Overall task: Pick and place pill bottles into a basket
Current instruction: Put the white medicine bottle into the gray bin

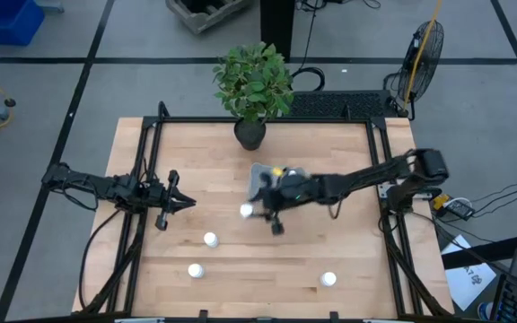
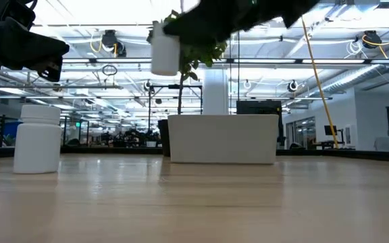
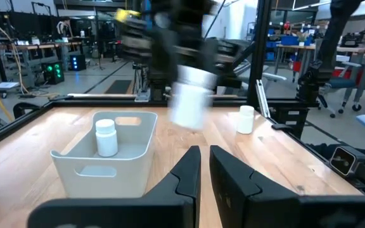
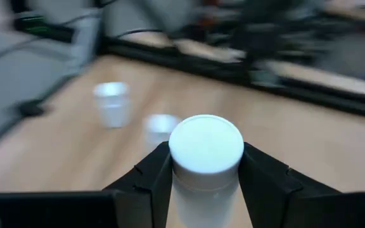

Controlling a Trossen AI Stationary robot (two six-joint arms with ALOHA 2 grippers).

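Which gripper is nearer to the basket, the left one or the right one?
The right gripper, shut on a pill bottle, hangs beside the basket. The left gripper waits farther away.

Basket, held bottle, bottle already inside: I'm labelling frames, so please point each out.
basket (image 3: 81,174): left wrist view, front wall.
held bottle (image 4: 206,144): right wrist view, cap top, in right gripper (image 4: 205,174).
bottle in basket (image 3: 106,140): left wrist view, body.

We see the basket (image 1: 260,176) mid-bench (image 1: 348,242), just in front of a potted plant (image 1: 252,85), one pill bottle (image 3: 106,137) standing inside it. The right pincer (image 1: 257,212) holds another bottle (image 1: 247,211) (lifted clear) beside the basket's front-left corner. Three bottles (image 1: 210,240) (image 1: 195,270) (image 1: 328,279) stand along the bench's front. The left pincer (image 1: 187,203) waits far left.
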